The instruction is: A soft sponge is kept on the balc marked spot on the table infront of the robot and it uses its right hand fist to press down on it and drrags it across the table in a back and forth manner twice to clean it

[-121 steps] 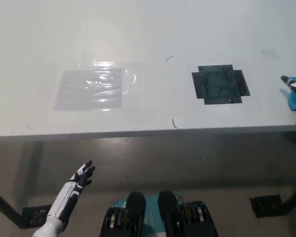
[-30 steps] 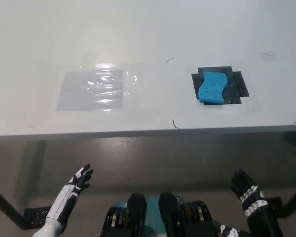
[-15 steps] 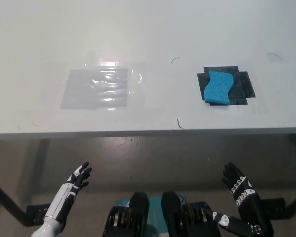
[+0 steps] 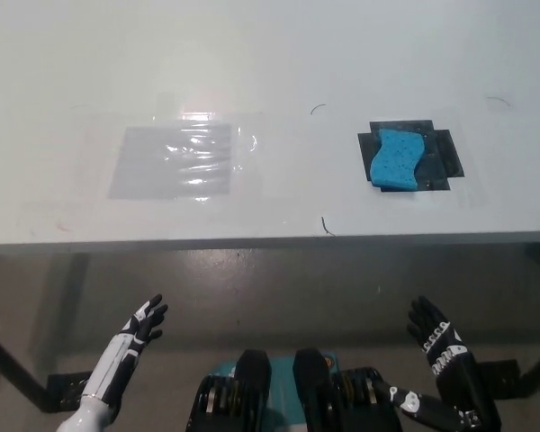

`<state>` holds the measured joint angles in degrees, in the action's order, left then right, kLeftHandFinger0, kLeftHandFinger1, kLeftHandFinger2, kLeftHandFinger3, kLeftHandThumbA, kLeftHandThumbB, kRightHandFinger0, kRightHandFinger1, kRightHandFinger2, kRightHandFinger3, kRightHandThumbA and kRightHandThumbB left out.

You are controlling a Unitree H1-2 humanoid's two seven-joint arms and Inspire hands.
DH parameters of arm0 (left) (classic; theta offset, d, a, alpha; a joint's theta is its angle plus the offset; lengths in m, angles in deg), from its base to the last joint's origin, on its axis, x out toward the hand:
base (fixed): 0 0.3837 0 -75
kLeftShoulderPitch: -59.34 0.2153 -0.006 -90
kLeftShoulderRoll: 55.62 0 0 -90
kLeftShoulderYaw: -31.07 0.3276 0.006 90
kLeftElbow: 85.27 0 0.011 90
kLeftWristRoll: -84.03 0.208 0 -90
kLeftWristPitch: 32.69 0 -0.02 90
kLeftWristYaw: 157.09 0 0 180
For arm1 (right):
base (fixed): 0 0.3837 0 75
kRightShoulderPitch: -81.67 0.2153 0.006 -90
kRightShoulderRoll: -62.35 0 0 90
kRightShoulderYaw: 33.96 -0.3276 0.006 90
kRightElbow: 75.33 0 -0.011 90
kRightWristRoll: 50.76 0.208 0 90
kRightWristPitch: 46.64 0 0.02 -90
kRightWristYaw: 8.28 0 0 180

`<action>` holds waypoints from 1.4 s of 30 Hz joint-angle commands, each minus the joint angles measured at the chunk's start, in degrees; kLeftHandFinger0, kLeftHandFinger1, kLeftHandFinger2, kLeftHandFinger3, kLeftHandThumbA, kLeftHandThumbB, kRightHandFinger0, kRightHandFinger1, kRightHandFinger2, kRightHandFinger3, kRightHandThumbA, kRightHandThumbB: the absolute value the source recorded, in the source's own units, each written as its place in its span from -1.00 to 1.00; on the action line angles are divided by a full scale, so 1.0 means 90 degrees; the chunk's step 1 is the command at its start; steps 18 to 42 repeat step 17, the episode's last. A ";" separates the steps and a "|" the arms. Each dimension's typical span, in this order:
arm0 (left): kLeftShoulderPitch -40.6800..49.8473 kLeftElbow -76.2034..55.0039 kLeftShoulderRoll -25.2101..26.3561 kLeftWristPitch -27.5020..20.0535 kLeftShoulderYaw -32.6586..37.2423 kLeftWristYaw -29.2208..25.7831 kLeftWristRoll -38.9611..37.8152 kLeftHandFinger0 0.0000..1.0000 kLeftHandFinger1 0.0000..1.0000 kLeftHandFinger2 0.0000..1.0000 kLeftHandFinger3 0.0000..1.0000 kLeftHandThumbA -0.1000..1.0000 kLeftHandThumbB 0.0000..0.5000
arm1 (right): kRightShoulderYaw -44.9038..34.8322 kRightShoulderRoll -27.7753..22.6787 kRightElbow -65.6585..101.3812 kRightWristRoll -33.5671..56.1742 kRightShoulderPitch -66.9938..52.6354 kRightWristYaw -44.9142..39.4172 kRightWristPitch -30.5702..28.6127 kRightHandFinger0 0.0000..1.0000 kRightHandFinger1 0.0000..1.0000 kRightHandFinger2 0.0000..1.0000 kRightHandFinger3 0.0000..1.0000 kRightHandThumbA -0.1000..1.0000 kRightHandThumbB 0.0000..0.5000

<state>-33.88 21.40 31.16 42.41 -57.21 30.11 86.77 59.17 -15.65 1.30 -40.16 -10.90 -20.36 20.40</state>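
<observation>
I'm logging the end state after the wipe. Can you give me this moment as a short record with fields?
sponge: blue sponge lying on the black marked spot
table: white table, with a clear glossy taped patch to the left of the sponge
right robot hand: black right robot hand open, below the table edge, no longer on the sponge
left robot hand: white left robot hand open, resting low at the left
</observation>
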 commanded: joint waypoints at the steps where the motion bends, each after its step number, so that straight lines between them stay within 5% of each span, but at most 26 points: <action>1: 0.0020 -0.0182 0.0056 -0.0205 -0.0049 -0.0023 -0.0012 1.00 1.00 1.00 1.00 1.00 1.00 | -0.0092 0.0063 0.0184 0.0132 -0.0038 -0.0068 -0.0441 1.00 1.00 1.00 1.00 1.00 0.62; 14: 0.0397 -0.0406 -0.0004 -0.0173 -0.0061 -0.0060 -0.0016 1.00 1.00 1.00 1.00 1.00 1.00 | -0.0069 0.0057 0.0229 -0.0013 0.0011 -0.0025 -0.0441 1.00 1.00 1.00 1.00 1.00 0.29; 42: 0.0555 -0.0506 0.0000 -0.0127 -0.0071 -0.0050 -0.0039 1.00 1.00 1.00 1.00 1.00 1.00 | -0.0029 0.0085 0.0265 -0.0006 -0.0134 -0.0036 -0.0441 1.00 1.00 1.00 1.00 1.00 0.29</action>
